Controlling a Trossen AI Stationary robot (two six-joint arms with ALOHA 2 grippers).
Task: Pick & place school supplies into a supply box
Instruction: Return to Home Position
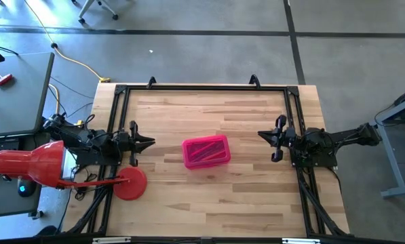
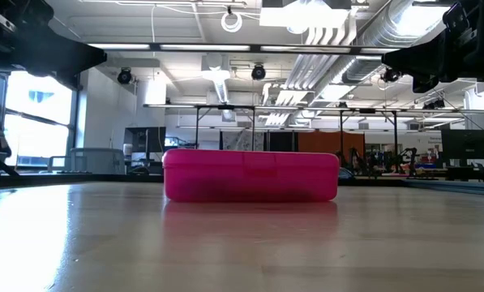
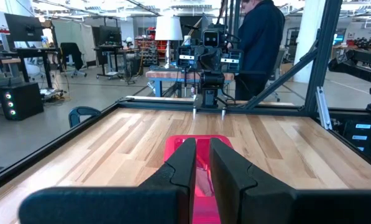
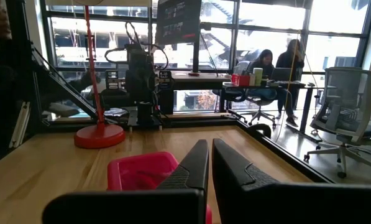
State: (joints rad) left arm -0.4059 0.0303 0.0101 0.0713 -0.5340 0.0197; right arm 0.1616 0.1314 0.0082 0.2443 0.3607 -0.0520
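One bright pink supply box [image 1: 206, 151], lid closed.

Items I log apart from the job:

1. Wooden table [image 1: 256, 196], spread under the left gripper [image 1: 148, 143] and the right gripper [image 1: 262, 135].
2. Black frame [image 1: 202, 88], railing the table on the sides and behind each gripper.
3. Red round disc [image 1: 129, 183], on the table edge just right of the left gripper and slightly behind it.
4. Red lamp head [image 1: 26, 166], well behind the left gripper, off the table.
5. Yellow cable [image 1: 73, 61], on the floor behind and left of the left gripper.
6. Person in dark jacket [image 3: 260, 43], standing ahead of the left gripper, past the table.
7. Two seated people [image 4: 275, 65] and a grey office chair [image 4: 350, 118], far ahead of the right gripper.
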